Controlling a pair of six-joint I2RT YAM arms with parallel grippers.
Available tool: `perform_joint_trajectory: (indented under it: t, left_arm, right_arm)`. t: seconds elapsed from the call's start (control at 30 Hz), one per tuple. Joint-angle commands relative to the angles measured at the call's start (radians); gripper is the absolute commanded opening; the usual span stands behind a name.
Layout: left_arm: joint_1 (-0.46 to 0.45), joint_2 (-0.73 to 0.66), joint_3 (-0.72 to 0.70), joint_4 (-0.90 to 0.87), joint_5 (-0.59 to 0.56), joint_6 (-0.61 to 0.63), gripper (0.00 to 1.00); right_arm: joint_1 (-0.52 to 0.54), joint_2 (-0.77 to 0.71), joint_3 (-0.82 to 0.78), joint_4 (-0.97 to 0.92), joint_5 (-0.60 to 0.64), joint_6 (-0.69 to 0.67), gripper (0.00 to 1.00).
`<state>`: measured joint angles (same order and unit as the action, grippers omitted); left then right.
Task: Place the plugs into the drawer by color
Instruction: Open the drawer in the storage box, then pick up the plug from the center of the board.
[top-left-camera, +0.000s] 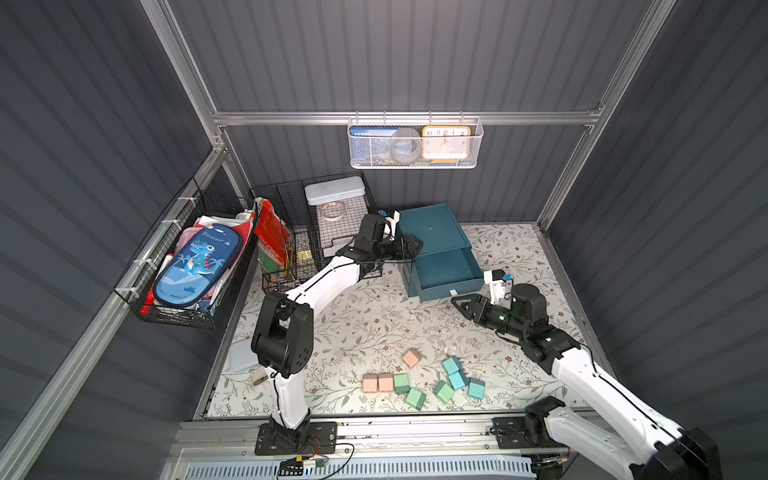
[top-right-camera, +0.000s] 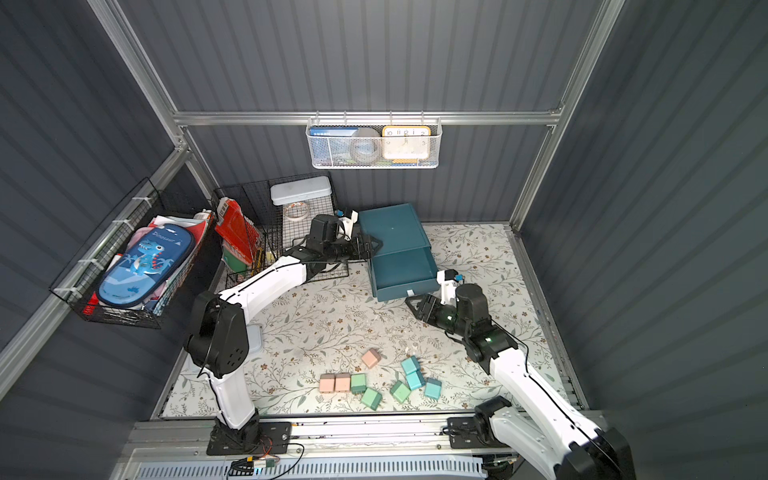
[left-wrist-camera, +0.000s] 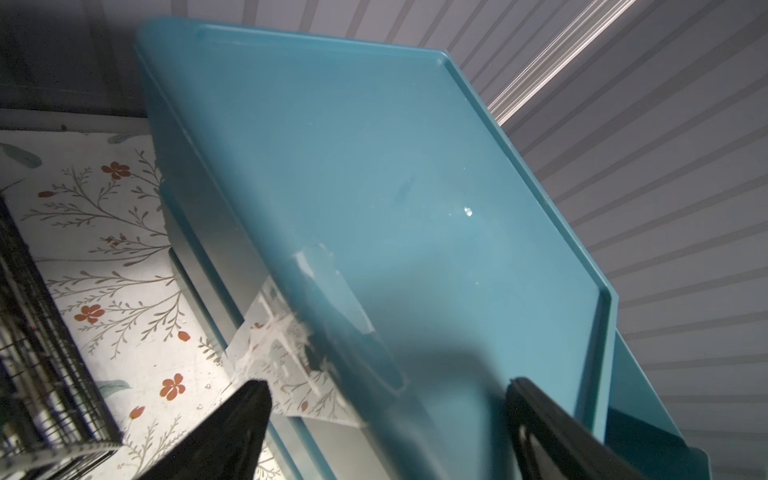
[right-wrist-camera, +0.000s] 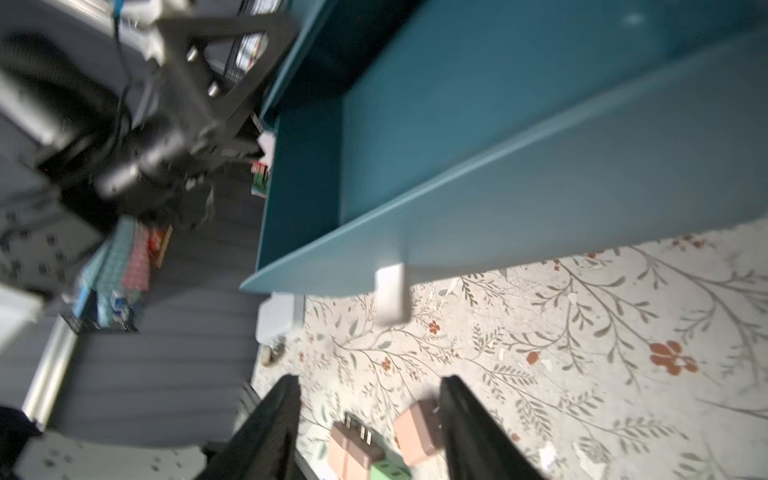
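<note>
The dark teal drawer cabinet (top-left-camera: 432, 230) (top-right-camera: 392, 228) stands at the back of the floral mat, with one drawer (top-left-camera: 446, 270) (right-wrist-camera: 457, 124) pulled out and empty. Its white pull tab (right-wrist-camera: 390, 295) faces my right gripper (top-left-camera: 457, 300) (right-wrist-camera: 368, 386), which hangs open and empty just in front of it. My left gripper (top-left-camera: 415, 247) (left-wrist-camera: 386, 399) is open at the cabinet's left side, one finger over the top and one beside it. The plugs lie near the front edge: pink (top-left-camera: 411, 358), mint green (top-left-camera: 415, 399) and teal-blue (top-left-camera: 457, 380), three of each.
Black wire baskets (top-left-camera: 332, 224) stand left of the cabinet, close behind my left arm. A wire basket with a dinosaur case (top-left-camera: 191, 266) hangs on the left wall. A white mesh basket (top-left-camera: 415, 143) hangs on the back rail. A pale box (top-left-camera: 243, 357) lies at the mat's left edge.
</note>
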<state>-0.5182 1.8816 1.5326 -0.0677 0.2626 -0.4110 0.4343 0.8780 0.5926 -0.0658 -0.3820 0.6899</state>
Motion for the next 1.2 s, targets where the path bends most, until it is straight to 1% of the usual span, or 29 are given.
perform_joint_trajectory:
  t: [0.0, 0.07, 0.1, 0.17, 0.23, 0.33, 0.4, 0.47, 0.57, 0.67, 0.73, 0.83, 0.97, 1.17]
  left_arm:
    - [0.0, -0.092, 0.001, -0.02, -0.01, -0.02, 0.94]
    - [0.0, -0.136, 0.001, -0.038, -0.025, -0.02, 0.94]
    - [0.0, -0.159, -0.004, -0.044, -0.034, -0.02, 0.95]
    - [0.0, -0.194, -0.017, -0.058, -0.042, -0.02, 0.95]
    - [0.0, -0.22, -0.039, -0.064, -0.043, -0.019, 0.96]
    - [0.0, -0.249, -0.079, -0.073, -0.033, -0.016, 0.96]
    - [0.0, -0.261, -0.095, -0.086, -0.023, -0.008, 0.96]
    - [0.0, -0.275, -0.104, -0.093, -0.027, -0.007, 0.96]
    - [0.001, -0.29, -0.106, -0.095, -0.032, -0.007, 0.97]
    - [0.001, -0.295, -0.143, -0.102, -0.034, -0.006, 0.98]
    - [0.001, -0.297, -0.147, -0.103, -0.034, -0.002, 0.98]
    - [0.001, -0.297, -0.15, -0.101, -0.031, -0.002, 0.98]
    - [0.001, -0.303, -0.151, -0.101, -0.025, 0.002, 0.98]
    - [0.001, -0.311, -0.155, -0.103, -0.025, 0.004, 0.99]
  right_arm:
    - [0.191, -0.055, -0.027, -0.224, 0.261, -0.101, 0.64]
    - [0.372, -0.037, -0.061, -0.227, 0.43, -0.09, 0.66]
    - [0.455, -0.003, -0.069, -0.218, 0.502, -0.091, 0.66]
    - [0.563, 0.095, -0.053, -0.198, 0.59, -0.113, 0.66]
    - [0.61, 0.21, 0.0, -0.185, 0.63, -0.171, 0.66]
    - [0.623, 0.366, 0.052, -0.113, 0.613, -0.251, 0.68]
    - [0.631, 0.443, 0.07, -0.059, 0.597, -0.296, 0.69]
    - [0.637, 0.499, 0.094, -0.047, 0.601, -0.33, 0.71]
    - [0.643, 0.557, 0.126, -0.04, 0.615, -0.326, 0.75]
    - [0.676, 0.59, 0.13, -0.031, 0.659, -0.314, 0.84]
    - [0.684, 0.609, 0.124, -0.045, 0.694, -0.309, 0.85]
    - [0.684, 0.634, 0.108, -0.024, 0.747, -0.3, 0.86]
    - [0.681, 0.664, 0.109, -0.029, 0.79, -0.302, 0.86]
    - [0.657, 0.572, 0.04, -0.051, 0.823, -0.304, 0.86]
